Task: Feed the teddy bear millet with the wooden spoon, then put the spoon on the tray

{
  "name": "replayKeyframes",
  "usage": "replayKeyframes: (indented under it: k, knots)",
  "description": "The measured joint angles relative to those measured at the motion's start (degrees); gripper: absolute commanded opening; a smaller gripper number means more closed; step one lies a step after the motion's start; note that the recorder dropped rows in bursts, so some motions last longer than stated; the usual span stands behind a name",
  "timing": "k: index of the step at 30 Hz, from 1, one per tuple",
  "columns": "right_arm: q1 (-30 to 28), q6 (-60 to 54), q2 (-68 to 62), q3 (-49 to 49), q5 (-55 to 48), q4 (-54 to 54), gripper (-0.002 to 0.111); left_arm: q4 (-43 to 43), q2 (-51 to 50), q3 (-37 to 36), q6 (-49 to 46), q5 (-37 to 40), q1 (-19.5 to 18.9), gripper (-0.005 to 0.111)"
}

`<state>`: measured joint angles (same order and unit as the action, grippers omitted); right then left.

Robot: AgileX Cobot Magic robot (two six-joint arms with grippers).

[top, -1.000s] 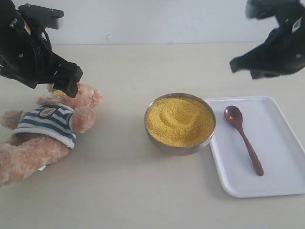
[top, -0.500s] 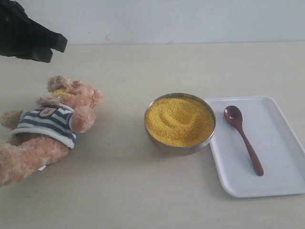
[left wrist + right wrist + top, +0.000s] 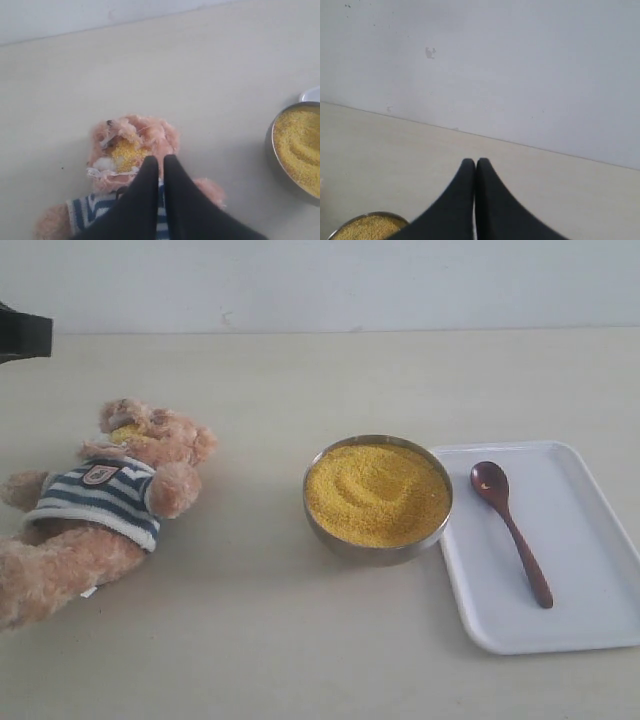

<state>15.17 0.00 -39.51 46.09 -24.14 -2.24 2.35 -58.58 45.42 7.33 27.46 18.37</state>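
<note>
Wooden spoon (image 3: 517, 538) on tray (image 3: 590, 540), left end effector (image 3: 161, 161) and right end effector (image 3: 475, 164) closed, empty

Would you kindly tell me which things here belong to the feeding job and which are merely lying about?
Belonging to the job:
teddy bear, lying on its back
millet, in the metal bowl
wooden spoon, resting on the tray

Merely there:
table
wall behind it
</note>
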Motion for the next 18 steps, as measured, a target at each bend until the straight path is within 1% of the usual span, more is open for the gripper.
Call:
replayKeyframes:
  k: [3,6,9,13,18]
  knots:
    - [0.00,0.00,4.01,-5.70,2.51,-0.56,0.000,-0.20,4.60,-4.61,1.73,-5.17,0.00,0.004]
    - [0.00,1.24,7.52,-11.23,5.02,-0.64,0.000,-0.20,9.39,-9.65,3.69,-13.09,0.00,0.004]
    - [-0.12,2.57,10.67,-14.03,6.02,-0.79,0.000,-0.20,13.37,-14.60,4.46,-19.05,0.00,0.004]
    - [-0.20,4.36,13.61,-14.78,4.41,-0.33,0.000,-0.20,16.22,-19.16,4.66,-21.52,0.00,0.004]
    - [-0.20,5.26,14.66,-14.78,2.80,0.19,0.000,-0.20,16.35,-21.77,4.95,-21.77,0.00,0.004]
